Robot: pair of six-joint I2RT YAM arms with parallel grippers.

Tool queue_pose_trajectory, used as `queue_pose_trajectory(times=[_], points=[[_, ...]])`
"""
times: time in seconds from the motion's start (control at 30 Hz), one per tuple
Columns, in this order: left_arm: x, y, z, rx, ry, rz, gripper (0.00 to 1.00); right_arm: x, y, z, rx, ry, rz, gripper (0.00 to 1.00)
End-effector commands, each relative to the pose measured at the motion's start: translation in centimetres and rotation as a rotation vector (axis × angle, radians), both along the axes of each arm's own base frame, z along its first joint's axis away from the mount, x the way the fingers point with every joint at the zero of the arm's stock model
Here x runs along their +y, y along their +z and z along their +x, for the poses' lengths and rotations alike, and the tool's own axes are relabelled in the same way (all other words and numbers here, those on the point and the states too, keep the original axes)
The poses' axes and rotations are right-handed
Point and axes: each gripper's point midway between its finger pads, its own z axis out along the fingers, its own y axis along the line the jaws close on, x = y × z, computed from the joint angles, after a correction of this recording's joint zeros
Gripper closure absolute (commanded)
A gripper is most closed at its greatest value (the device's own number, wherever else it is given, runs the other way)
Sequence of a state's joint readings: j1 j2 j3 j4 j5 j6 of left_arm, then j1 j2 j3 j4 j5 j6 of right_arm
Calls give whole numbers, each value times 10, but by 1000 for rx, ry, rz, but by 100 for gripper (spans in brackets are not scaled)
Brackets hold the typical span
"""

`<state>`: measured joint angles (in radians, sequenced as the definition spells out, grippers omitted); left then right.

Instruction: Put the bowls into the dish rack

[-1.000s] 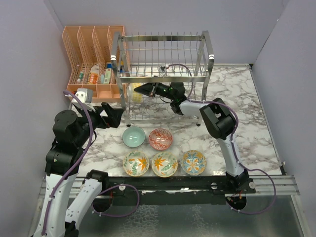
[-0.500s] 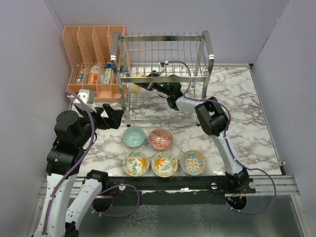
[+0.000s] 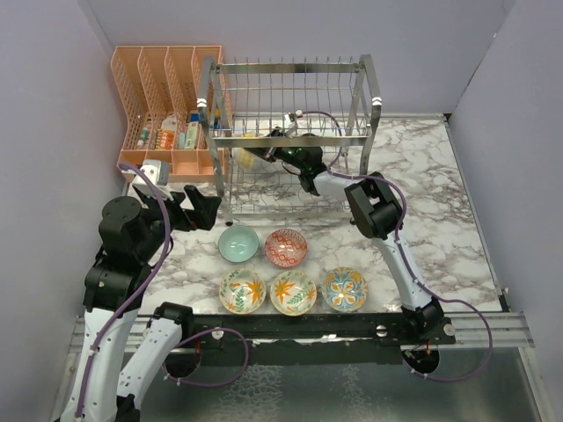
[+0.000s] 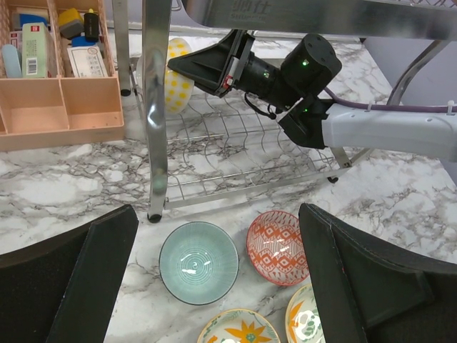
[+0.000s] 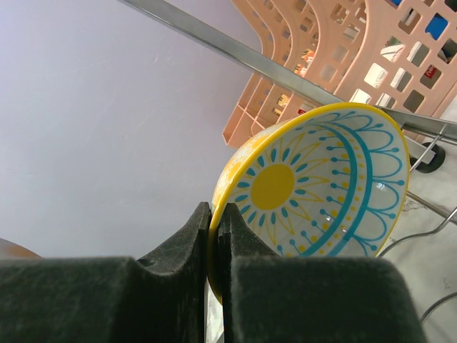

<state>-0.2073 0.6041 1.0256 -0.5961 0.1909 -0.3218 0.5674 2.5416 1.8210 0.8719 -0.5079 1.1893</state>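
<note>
My right gripper [image 3: 257,158] reaches into the lower tier of the chrome dish rack [image 3: 290,66] from the right. It is shut on the rim of a yellow sun-pattern bowl [image 5: 321,179], held on edge near the rack's left post; the bowl also shows in the left wrist view [image 4: 176,84]. My left gripper [image 3: 201,209] is open and empty, hovering left of the rack's front. On the marble in front of the rack sit a plain teal bowl [image 3: 238,243], a red-patterned bowl [image 3: 286,247] and three floral bowls [image 3: 242,291] [image 3: 292,292] [image 3: 344,288].
A peach plastic organizer [image 3: 167,105] with small packets stands at the back left, touching the rack's left side. The rack's thick chrome post [image 4: 155,107] stands between my left gripper and the held bowl. Grey walls close in the left, back and right.
My right gripper has carried the yellow bowl a little further back and left inside the rack's lower tier. The left arm has barely shifted.
</note>
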Motion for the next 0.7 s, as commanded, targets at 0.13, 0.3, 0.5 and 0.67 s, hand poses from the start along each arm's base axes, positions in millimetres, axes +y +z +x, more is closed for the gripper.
queue_pose_trajectory(times=[0.13, 0.3, 0.5, 0.67], points=[[0, 0, -1, -13, -4, 10, 1, 2, 11, 14, -67, -34, 14, 94], [1, 0, -2, -13, 1, 12, 1, 3, 2, 12, -59, -19, -6, 79], [1, 0, -2, -13, 2, 12, 1, 1, -2, 6, -54, -8, -6, 72], [2, -1, -2, -13, 5, 10, 1, -1, 10, -2, -82, 7, 10, 61]])
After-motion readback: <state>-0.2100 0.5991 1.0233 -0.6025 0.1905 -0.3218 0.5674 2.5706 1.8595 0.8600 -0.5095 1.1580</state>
